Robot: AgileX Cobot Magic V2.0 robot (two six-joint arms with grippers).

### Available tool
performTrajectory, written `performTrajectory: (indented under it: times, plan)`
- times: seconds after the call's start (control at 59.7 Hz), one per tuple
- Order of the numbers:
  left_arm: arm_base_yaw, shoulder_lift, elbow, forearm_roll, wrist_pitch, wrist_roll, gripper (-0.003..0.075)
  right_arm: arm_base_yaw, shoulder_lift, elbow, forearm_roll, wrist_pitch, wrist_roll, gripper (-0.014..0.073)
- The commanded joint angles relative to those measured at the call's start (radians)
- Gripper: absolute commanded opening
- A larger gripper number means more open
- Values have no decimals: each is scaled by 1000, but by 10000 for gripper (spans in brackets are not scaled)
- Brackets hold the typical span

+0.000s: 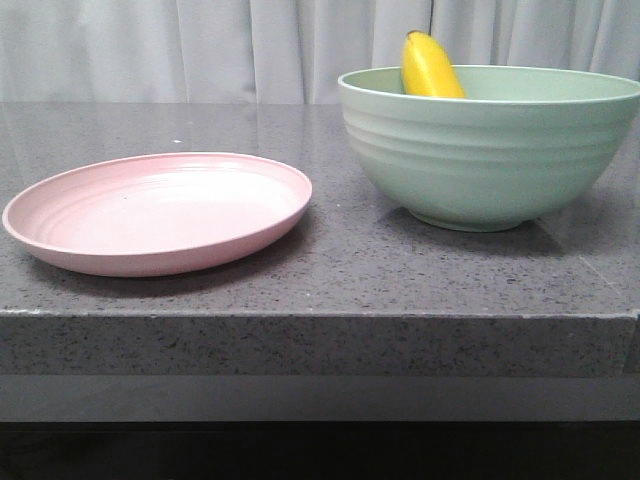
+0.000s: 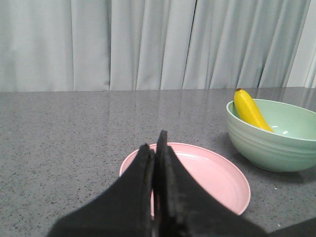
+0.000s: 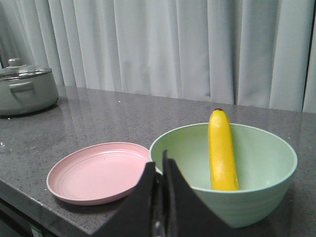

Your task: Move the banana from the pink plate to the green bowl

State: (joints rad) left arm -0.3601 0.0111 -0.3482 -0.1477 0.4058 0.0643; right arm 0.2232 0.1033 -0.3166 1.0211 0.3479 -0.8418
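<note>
Evidently the transfer stood complete at inspection: the banana (image 1: 431, 66) leaned upright inside the green bowl (image 1: 490, 160), its lower end down in the well and its dark tip above the rim against the bowl's wall. The pink plate (image 1: 160, 212) lay bare on the grey counter (image 1: 330, 265), beside the bowl and apart from it. My left gripper (image 2: 157, 148) hung above the near edge of the plate with its fingers pressed together on nothing; my right gripper (image 3: 159, 170) sat in front of the bowl, likewise closed and empty. A lidded grey pot (image 3: 24, 91) stood well apart at the far side of the counter. I judged that no further handling was called for, only that both arms hold clear of the crockery.
</note>
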Motion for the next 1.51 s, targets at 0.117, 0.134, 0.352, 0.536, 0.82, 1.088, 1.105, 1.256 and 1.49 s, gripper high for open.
performTrajectory:
  times: [0.117, 0.134, 0.352, 0.536, 0.82, 1.088, 1.105, 1.256, 1.49]
  plan:
    - [1, 10, -23, -15, -82, -10, -20, 1, 10, -24, 27, -42, -3, -106]
    - [1, 10, -23, -15, -82, -10, -20, 1, 10, -24, 27, -42, -3, -106]
    - [1, 10, -23, -15, -82, -10, -20, 1, 10, -24, 27, -42, -3, -106]
    - [34, -34, 47, 34, -112, -10, -20, 1, 10, -24, 27, -42, -3, -106]
    - [256, -37, 200, 49, -113, -10, -20, 1, 10, -24, 27, -38, -3, -106]
    - [368, -37, 355, 49, -299, -10, -20, 1, 10, -24, 27, -38, -3, -106]
    - [369, -37, 363, 47, -321, -10, -20, 1, 10, -24, 27, -38, -3, -106]
    - [375, -37, 359, 44, -334, -10, -20, 1, 10, -24, 27, -38, -3, -106]
    - [375, -34, 359, 44, -334, -10, -20, 1, 10, -24, 27, -38, -3, -106]
